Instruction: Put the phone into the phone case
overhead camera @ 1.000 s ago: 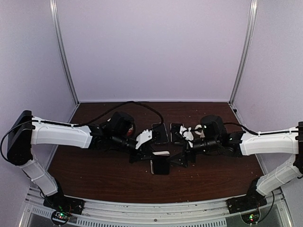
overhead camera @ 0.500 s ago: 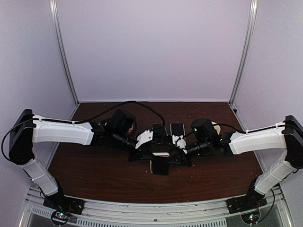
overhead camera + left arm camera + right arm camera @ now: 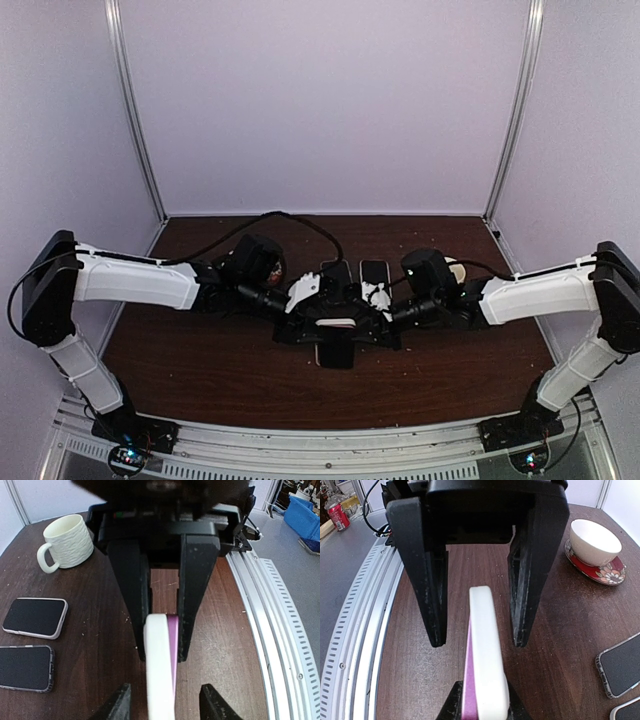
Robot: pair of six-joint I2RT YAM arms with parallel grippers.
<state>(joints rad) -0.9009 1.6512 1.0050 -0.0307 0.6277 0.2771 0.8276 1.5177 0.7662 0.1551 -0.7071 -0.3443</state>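
Right gripper point(image 3: 161, 652) pinches the white phone case point(image 3: 487, 645), purple phone point(image 3: 172, 635) against it; left gripper point(image 3: 479, 640) stands wide around the case. Seating seems unfinished: next needs a firm press.

Soft, even violet-tinted light; the wrist views' nearest parts blur.
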